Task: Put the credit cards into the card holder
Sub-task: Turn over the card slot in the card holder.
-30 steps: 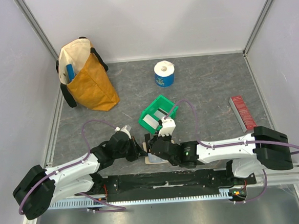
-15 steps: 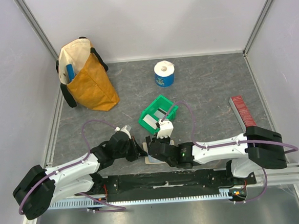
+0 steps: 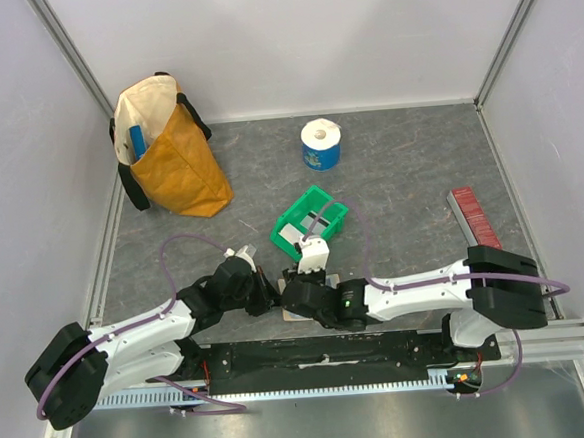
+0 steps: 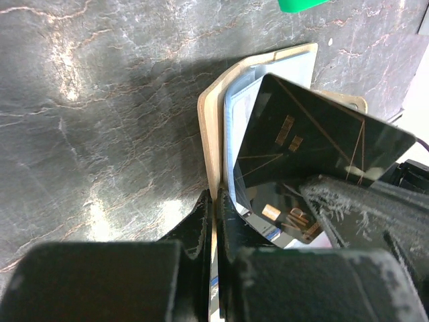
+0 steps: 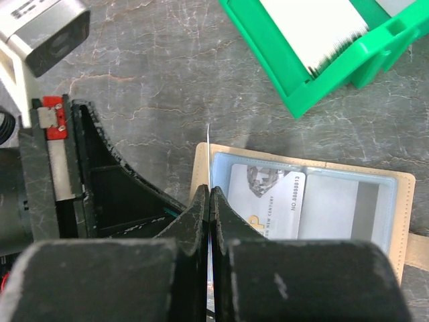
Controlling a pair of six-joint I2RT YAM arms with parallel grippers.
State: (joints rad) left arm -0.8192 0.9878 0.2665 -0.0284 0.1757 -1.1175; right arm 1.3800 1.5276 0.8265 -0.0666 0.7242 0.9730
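The tan card holder lies open on the grey table. My left gripper is shut on its near flap. A dark credit card tilts over the holder's clear blue pocket, and my right gripper is shut on it. In the right wrist view this card shows edge-on, above the holder's left border. A white credit card sits in a clear pocket. From above, both grippers meet over the holder, which is mostly hidden.
A green plastic bin with white cards stands just behind the holder. A yellow bag is at the back left, a paper roll at the back middle, a red ridged strip at the right.
My right arm has shifted left, carrying the dark card further over the holder. The left arm has stayed where it was, holding the flap.
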